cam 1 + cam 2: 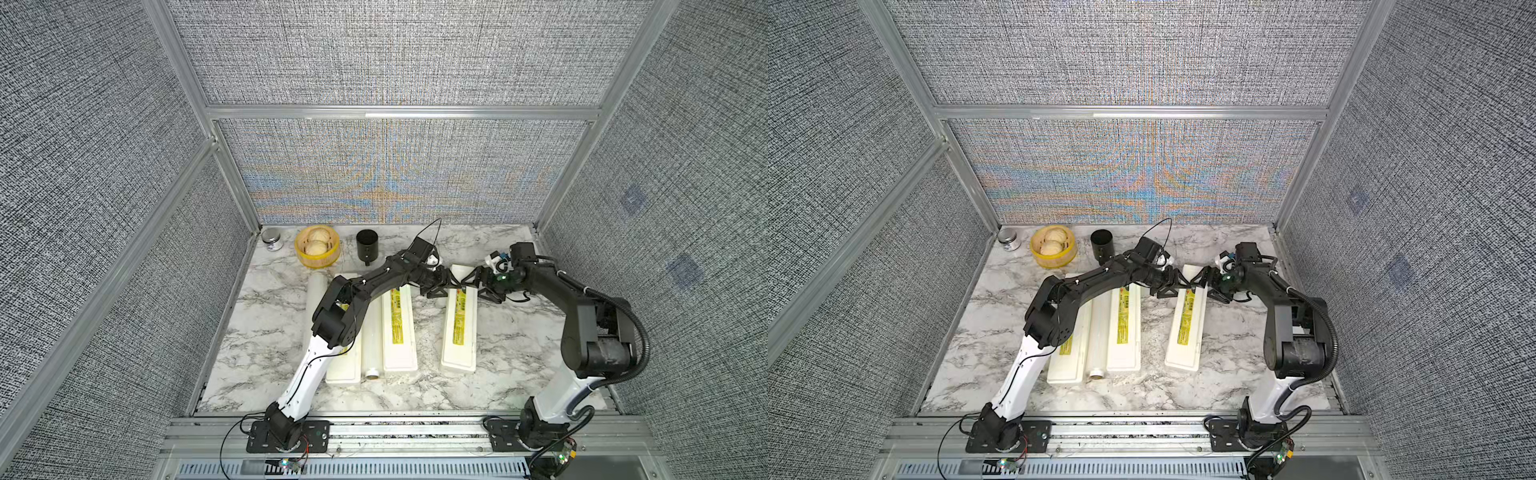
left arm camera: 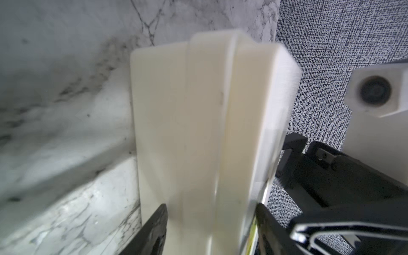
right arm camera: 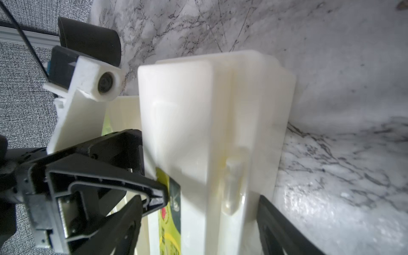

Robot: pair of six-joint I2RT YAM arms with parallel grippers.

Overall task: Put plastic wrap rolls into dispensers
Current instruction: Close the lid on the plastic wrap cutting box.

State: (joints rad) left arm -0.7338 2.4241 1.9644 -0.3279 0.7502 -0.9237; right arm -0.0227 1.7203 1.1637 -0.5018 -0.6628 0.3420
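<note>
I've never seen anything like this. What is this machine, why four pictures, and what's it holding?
It is a pair of robot arms, each ending in a two-fingered gripper. Two pictures look down from a twin camera overhead. The other two come from cameras on the wrists.

On the marble table lie three dispensers and two rolls of plastic wrap. At the back stand a jar, a bowl and a cup.

The left gripper clasps the far end of the rightmost dispenser. The right gripper straddles the same end; whether it grips is unclear.
</note>
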